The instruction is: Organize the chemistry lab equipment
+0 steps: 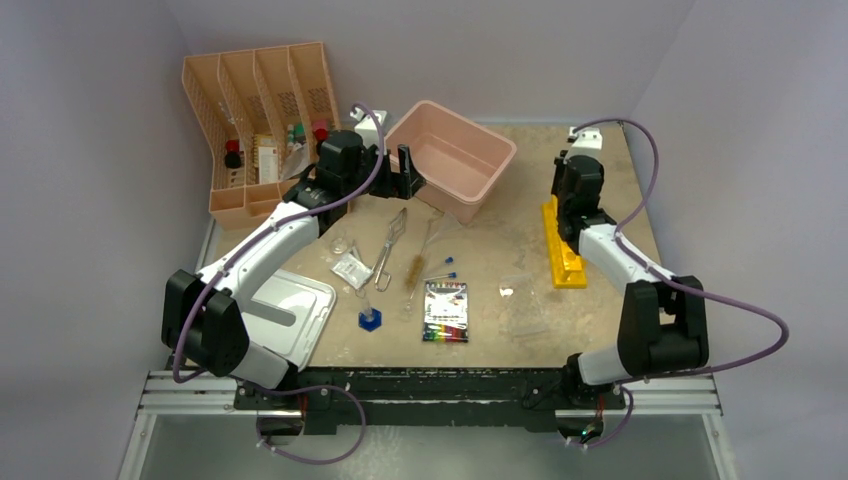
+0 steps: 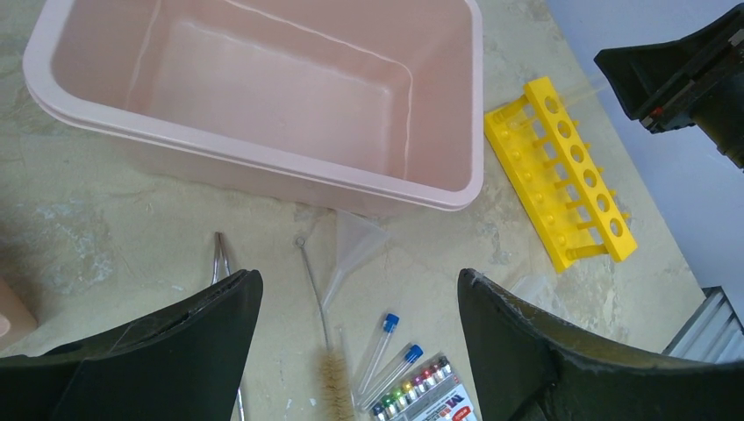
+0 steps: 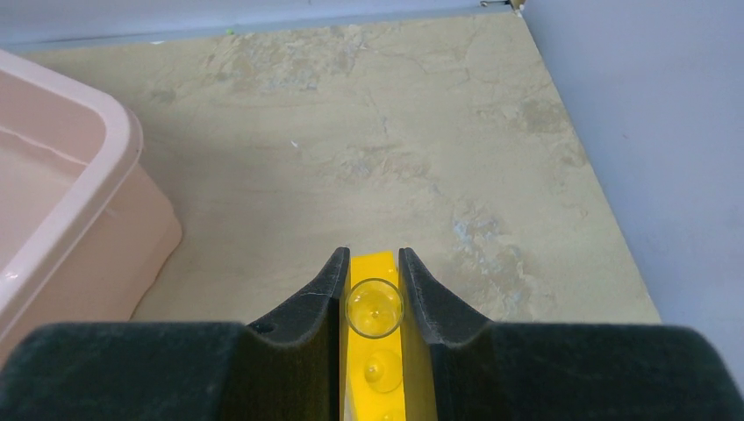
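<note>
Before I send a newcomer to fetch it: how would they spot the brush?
Find the big pink plastic tub at the table's far side. On its near side, between the metal tongs and two blue-capped clear tubes, lies the wire-handled brown bristle brush. Only it ends in a fuzzy tuft.

- You had the pink tub [image 1: 455,160] set askew at the far middle of the table [image 1: 590,320] (mottled tan, worn).
- Your peach slotted organizer [image 1: 262,120] stood at far left.
- A white tray [image 1: 310,300] lay near left.
</note>
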